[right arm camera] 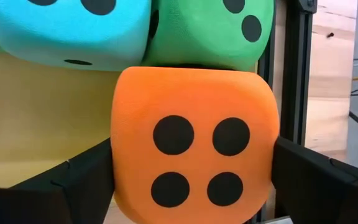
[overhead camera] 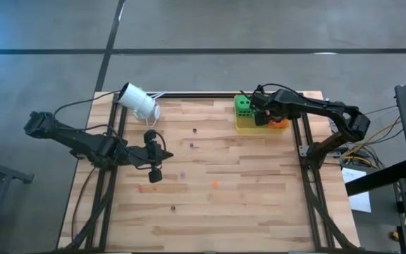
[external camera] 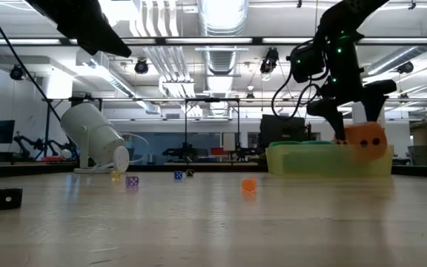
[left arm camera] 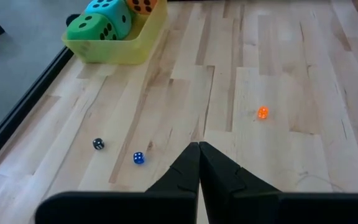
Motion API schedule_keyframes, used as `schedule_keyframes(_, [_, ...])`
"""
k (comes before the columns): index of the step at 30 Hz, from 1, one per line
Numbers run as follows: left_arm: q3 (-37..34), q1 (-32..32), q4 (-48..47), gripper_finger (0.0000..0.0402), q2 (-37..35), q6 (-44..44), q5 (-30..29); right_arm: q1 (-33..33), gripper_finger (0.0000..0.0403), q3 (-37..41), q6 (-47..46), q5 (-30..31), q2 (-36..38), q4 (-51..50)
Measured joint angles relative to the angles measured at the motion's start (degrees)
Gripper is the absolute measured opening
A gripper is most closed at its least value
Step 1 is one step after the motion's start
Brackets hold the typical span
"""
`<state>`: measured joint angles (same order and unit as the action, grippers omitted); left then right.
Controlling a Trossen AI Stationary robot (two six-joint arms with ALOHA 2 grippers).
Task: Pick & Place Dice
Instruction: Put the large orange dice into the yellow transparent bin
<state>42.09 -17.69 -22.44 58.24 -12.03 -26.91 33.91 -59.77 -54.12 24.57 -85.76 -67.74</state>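
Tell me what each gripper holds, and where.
Right gripper brackets the soft orange die at its opposite side faces, over the yellow tray; grip uncertain. Left gripper is shut, empty.

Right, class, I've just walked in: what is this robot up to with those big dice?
The right end effector straddles the orange die at the yellow bin on the table's far side, one finger on either side. A teal die and a green die already sit in the bin. The left end effector waits shut over the left part of the table, among small scattered dice.
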Motion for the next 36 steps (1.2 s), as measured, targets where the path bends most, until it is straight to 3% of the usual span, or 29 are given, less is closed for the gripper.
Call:
schedule_keyframes(9, [0.00, 0.00, 0.45, 0.0012, 0.00, -1.11, -8.76, 0.00, 0.0379, -1.08, 0.15, 0.01, -0.02, 0.02])
schedule_keyframes(15, [0.00, 0.00, 0.97, 0.0012, 0.00, -1.53, -10.79, 0.00, 0.0380, -1.97, 0.69, -1.15, -0.02, 0.26])
schedule_keyframes(21, [0.00, 0.00, 3.64, 0.0012, 0.00, -1.20, -19.95, 0.00, 0.0381, -1.92, 1.39, -1.13, -0.02, 0.43])
schedule_keyframes(36, [-0.11, 0.00, 3.75, 0.0012, 0.00, -0.15, -19.54, 0.00, 0.0381, -1.88, 1.70, -1.09, -0.09, 0.76])
